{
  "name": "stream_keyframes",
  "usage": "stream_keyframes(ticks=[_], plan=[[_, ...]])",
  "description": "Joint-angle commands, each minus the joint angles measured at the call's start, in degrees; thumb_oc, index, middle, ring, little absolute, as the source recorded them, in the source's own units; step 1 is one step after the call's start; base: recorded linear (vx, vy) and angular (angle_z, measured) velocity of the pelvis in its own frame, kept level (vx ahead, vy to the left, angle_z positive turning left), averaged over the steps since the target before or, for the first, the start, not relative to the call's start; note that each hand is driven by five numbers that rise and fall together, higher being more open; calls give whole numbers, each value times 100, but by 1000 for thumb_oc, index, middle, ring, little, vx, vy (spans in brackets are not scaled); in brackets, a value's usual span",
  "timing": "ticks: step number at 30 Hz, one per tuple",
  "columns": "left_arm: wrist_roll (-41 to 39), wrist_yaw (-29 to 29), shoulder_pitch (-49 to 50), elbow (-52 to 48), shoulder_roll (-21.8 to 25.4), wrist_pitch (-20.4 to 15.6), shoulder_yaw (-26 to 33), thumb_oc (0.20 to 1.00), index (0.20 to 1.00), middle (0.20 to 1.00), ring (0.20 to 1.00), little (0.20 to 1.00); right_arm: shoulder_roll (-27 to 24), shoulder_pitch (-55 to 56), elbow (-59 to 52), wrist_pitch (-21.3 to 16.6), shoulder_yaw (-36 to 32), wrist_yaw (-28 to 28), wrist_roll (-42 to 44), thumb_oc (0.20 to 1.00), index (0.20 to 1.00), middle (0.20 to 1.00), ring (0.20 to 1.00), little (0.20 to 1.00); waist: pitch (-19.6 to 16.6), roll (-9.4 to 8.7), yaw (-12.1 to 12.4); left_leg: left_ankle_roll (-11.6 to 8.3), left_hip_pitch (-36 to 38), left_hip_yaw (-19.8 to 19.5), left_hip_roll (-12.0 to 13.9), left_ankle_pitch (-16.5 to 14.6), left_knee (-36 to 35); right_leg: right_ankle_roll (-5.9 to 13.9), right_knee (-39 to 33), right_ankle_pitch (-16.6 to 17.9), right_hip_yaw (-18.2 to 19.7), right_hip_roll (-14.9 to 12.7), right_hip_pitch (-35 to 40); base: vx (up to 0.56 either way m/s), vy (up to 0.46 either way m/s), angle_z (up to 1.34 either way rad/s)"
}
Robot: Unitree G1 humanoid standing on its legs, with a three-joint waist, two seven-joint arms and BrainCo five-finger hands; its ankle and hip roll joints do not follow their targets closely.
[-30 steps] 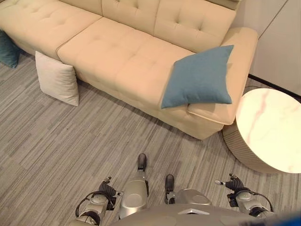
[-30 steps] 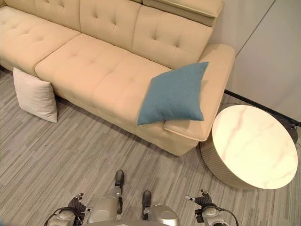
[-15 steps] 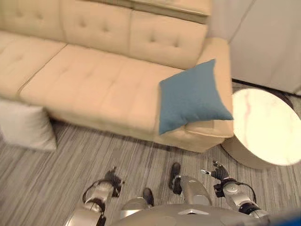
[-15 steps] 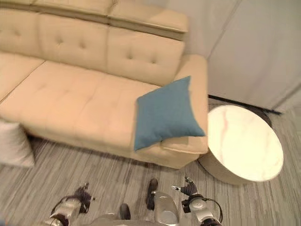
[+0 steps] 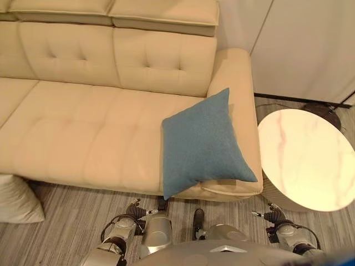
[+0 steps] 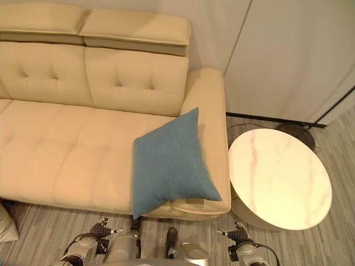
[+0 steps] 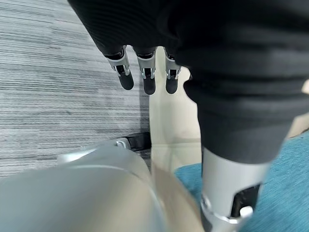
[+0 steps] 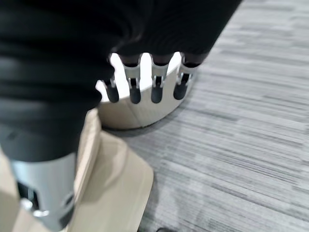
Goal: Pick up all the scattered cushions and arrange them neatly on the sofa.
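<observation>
I find one square teal fabric cushion point(image 5: 204, 144) on the beige tufted sofa point(image 5: 83, 127), ahead of both hands; a white cushion point(image 5: 16, 202) remains floored, off beyond my left hand point(image 5: 135, 210). Left and right hand point(image 5: 270, 213) hang relaxed, fingers loosely extended — empty.

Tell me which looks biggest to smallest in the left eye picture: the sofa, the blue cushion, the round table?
1. Sofa
2. Round marble-topped table
3. Blue cushion

The table and cushion look close in size, so their order is unsure.

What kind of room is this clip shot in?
Most likely a living room or a mock-up of one: a cream tufted sofa carrying a blue cushion, a round marble-topped side table beside it, and grey striped carpet.
</observation>
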Motion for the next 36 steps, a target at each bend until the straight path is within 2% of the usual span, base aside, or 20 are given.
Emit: stream_keyframes(ticks=[1, 4, 6, 7, 8, 10, 11, 16, 26, 29, 33, 34, 36], plan=[[-45, -28, 39, 115, 89, -66, -90, 1000, 1000, 1000, 1000, 1000, -117, 14, -85, -60, -99, -85, 44, 1000, 1000, 1000, 1000, 1000, -97, 19, 104, 280, 289, 90, -197, -515, 208, 917, 411, -253, 181, -496, -89, 174, 218, -52], [32, 45, 39, 142, 136, -76, -43, 1000, 1000, 1000, 1000, 1000, -90, 53, -75, -63, -165, -122, 18, 1000, 1000, 1000, 1000, 1000, -237, 7, 101, 355, 645, 233, -286, -517, -152, 1032, 399, -199, 239, -617, -69, 165, 234, -23], [-56, 158, 5, 53, 196, -127, 36, 1000, 1000, 1000, 1000, 1000, -177, -8, -186, -91, -309, -379, -76, 1000, 1000, 1000, 1000, 1000, -271, 8, 108, 412, 787, 338, -342, -521, -353, 1132, 372, -121, 302, -689, -111, 55, 153, -9], [-167, 150, -226, 64, 413, -143, 101, 1000, 1000, 1000, 1000, 1000, -269, -86, -232, -82, -375, -417, -66, 1000, 1000, 1000, 1000, 1000, -297, 19, 82, 416, 839, 400, -335, -517, -417, 1162, 357, -102, 333, -707, -119, 26, 146, -18], [-243, 287, -382, -128, 577, -219, 173, 1000, 1000, 1000, 1000, 1000, -450, -119, -682, -82, -484, -597, -174, 1000, 1000, 1000, 1000, 1000, -327, 31, 55, 444, 892, 504, -349, -533, -487, 1232, 349, -44, 371, -750, -166, 6, 140, -20], [-280, 406, -15, -345, 596, -228, 377, 1000, 1000, 1000, 1000, 1000, -655, -103, -1122, -77, -691, -822, -374, 1000, 1000, 1000, 1000, 1000, -300, 55, 78, 482, 892, 562, -370, -541, -513, 1271, 351, 25, 389, -791, -230, -44, 119, -41], [-504, 408, 315, -830, 537, -394, 455, 1000, 1000, 1000, 1000, 1000, -808, -18, -1518, -41, -885, -914, -485, 1000, 1000, 1000, 1000, 1000, -264, 58, 102, 509, 895, 584, -386, -565, -513, 1296, 359, 63, 398, -820, -272, -50, 89, -50], [-273, 656, 283, -1054, 403, -407, 350, 1000, 1000, 1000, 1000, 1000, -1000, -102, -1959, 15, -992, -1209, -896, 1000, 1000, 1000, 1000, 1000, -306, 23, 69, 545, 961, 669, -419, -648, -513, 1349, 225, 153, 455, -865, -239, 4, 41, -15], [-283, 513, 398, -1306, 295, -377, 328, 1000, 1000, 1000, 1000, 1000, -1826, -303, -3817, -193, -1533, -1270, -825, 1000, 1000, 1000, 1000, 1000, -297, -7, 66, 521, 991, 697, -396, -700, -513, 1381, 88, 199, 387, -875, -216, 19, 14, -8], [-337, 492, 362, -1303, 301, -373, 301, 1000, 1000, 1000, 1000, 1000, -1824, -491, -3907, -232, -1366, -1148, -636, 1000, 1000, 1000, 1000, 1000, -297, -50, 116, 498, 980, 677, -374, -703, -513, 1381, 76, 188, 325, -874, -217, 34, -4, 3], [-406, 501, 163, -1343, 381, -362, 190, 1000, 1000, 1000, 1000, 1000, -1596, -872, -3825, -335, -1115, -968, 28, 1000, 1000, 1000, 1000, 1000, -203, -161, 203, 469, 873, 644, -340, -666, -513, 1370, 76, 188, 250, -859, -288, -6, -37, 6], [-484, 525, -31, -1456, 433, -373, 76, 1000, 1000, 1000, 1000, 1000, -1446, -1192, -3652, -378, -893, -957, 259, 1000, 1000, 1000, 1000, 1000, -106, -243, 291, 451, 715, 624, -303, -613, -513, 1365, 69, 200, 193, -844, -412, -42, -53, 24], [-552, 554, -150, -1573, 472, -405, -10, 1000, 1000, 1000, 1000, 1000, -1375, -1451, -3458, -375, -744, -973, 394, 1000, 1000, 1000, 1000, 1000, -21, -266, 349, 441, 576, 604, -286, -575, -513, 1360, 77, 219, 160, -839, -528, -71, -57, 24]])
